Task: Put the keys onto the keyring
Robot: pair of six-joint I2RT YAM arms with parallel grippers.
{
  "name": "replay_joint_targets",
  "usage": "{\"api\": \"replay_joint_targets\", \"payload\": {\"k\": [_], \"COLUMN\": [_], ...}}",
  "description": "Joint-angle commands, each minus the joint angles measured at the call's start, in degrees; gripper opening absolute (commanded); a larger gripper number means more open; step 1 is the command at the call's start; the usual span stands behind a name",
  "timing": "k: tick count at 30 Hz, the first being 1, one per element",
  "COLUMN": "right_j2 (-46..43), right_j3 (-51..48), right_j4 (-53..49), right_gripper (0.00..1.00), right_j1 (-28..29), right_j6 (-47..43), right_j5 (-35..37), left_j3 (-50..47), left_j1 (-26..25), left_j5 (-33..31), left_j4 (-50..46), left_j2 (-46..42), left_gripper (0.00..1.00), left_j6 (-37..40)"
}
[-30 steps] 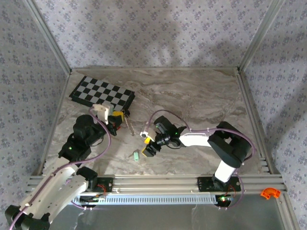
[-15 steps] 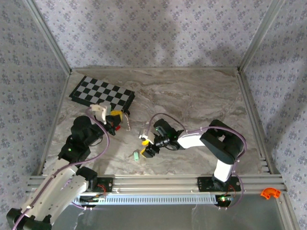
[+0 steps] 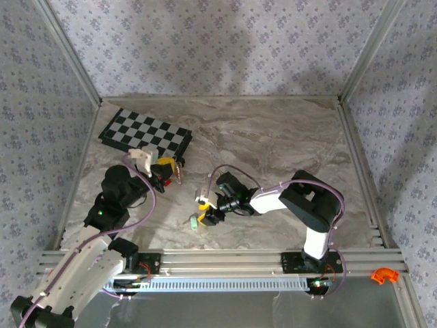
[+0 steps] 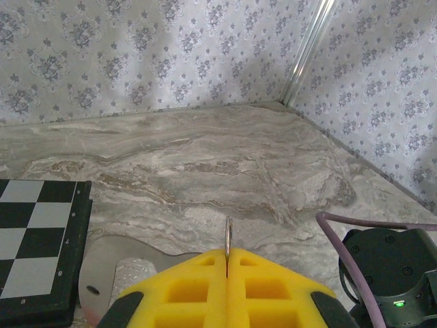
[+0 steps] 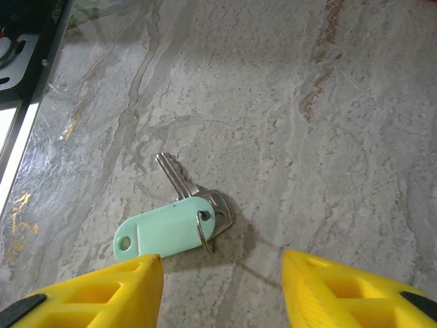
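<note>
A marble-patterned bench [image 3: 287, 137], walled in floral paper, carries a chessboard [image 3: 145, 132] at its far left corner. The right gripper [image 3: 205, 213] reaches low over the bench's near middle with its jaws released and standing apart. The left gripper [image 3: 166, 171] hovers just in front of the chessboard, its yellow fingers [image 4: 273, 294] clenched together. An orange piece [image 3: 384, 275] sits on the frame beyond the bench's near right corner.

The key [image 5: 179, 222] lies flat on the bench just ahead of the right gripper's fingertips, roughly between them. Its mint-green tag is just beside one fingertip and its silvery blade points away. The keyring [image 4: 228, 240] is pinched edge-on in the seam of the left gripper's fingers, a thin sliver showing above the tips.
</note>
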Motion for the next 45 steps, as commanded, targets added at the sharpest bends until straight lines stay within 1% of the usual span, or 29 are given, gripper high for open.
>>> {"api": "replay_joint_targets", "payload": {"k": [1,19,23,27,32,35,42,45], "right_j2": [1.8,3.5,3.6,3.7,4.0,3.9,3.6,3.1], "right_j3": [1.0,2.9,3.1,3.2,4.0,3.8,3.9,3.6], "right_j4": [1.0,0.3,0.2,0.0,-0.7,-0.9,-1.0,-1.2], "right_gripper": [0.49,0.33,0.26,0.21,0.18,0.14,0.08,0.02], "right_j1": [0.5,1.1,1.3,1.4,1.8,1.9,1.9,1.9], "right_j6": [-1.1,-1.6,-1.7,-1.7,-2.1,-2.2,-2.2,-2.1], "right_j5": [-0.3,-0.9,-0.4,-0.5,-0.9,-0.8,-0.7,-0.6], "left_j3": [0.0,-0.5,-0.6,-0.6,-0.5,-0.6,-0.6,-0.7], "left_j1": [0.6,0.7,0.7,0.8,1.0,1.1,1.2,1.2], "left_j5": [1.4,2.1,2.0,2.0,2.2,2.2,2.2,2.0], "left_j4": [3.4,4.0,4.0,4.0,4.0,4.0,3.9,3.9], "left_j2": [-0.7,-0.9,-0.9,-0.7,-0.4,-0.5,-0.4,-0.5], "left_gripper": [0.00,0.00,0.00,0.00,0.00,0.00,0.00,0.00], "left_j6": [-1.0,-1.5,-1.6,-1.7,-1.8,-1.9,-1.9,-1.9]}}
